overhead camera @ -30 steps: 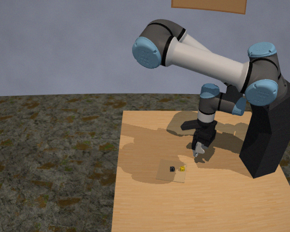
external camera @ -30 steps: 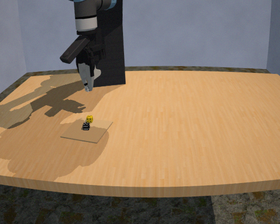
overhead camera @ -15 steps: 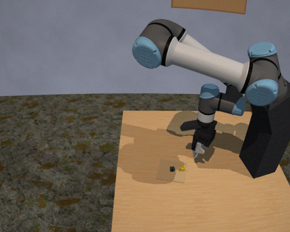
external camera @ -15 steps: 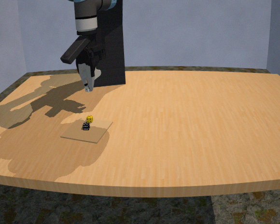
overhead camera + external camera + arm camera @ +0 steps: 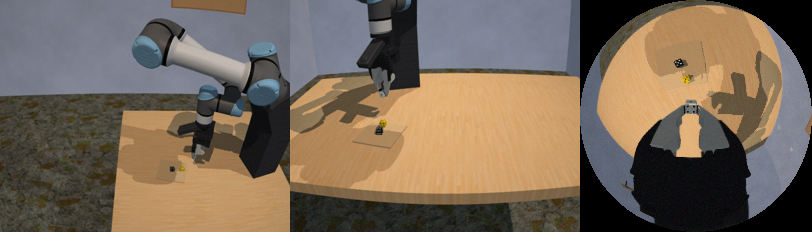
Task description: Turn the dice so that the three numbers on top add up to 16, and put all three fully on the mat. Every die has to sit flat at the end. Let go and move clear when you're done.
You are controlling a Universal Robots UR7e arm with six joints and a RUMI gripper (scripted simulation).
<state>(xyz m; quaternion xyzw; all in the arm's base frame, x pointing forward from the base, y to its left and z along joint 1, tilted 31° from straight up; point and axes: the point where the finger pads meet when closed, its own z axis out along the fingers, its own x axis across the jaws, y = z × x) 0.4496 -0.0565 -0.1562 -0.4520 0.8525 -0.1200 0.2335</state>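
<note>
My gripper (image 5: 193, 156) (image 5: 382, 94) (image 5: 691, 106) is shut on a grey die (image 5: 690, 107) (image 5: 382, 94) with dark pips, held in the air well above the table. A black die (image 5: 172, 169) (image 5: 379, 130) (image 5: 679, 63) sits flat on the thin tan mat (image 5: 165, 175) (image 5: 375, 142) (image 5: 665, 57). A yellow die (image 5: 183, 168) (image 5: 382, 123) (image 5: 686, 79) sits at the mat's edge nearest the gripper; I cannot tell if it is fully on the mat. The gripper is behind and to the side of the mat, apart from both dice.
The wooden table (image 5: 200, 205) (image 5: 477, 125) carries the arm's dark base column (image 5: 265, 140) (image 5: 406, 50) at the back. The arm's shadow falls over the mat area. The table's edges drop to a mottled floor (image 5: 50, 150).
</note>
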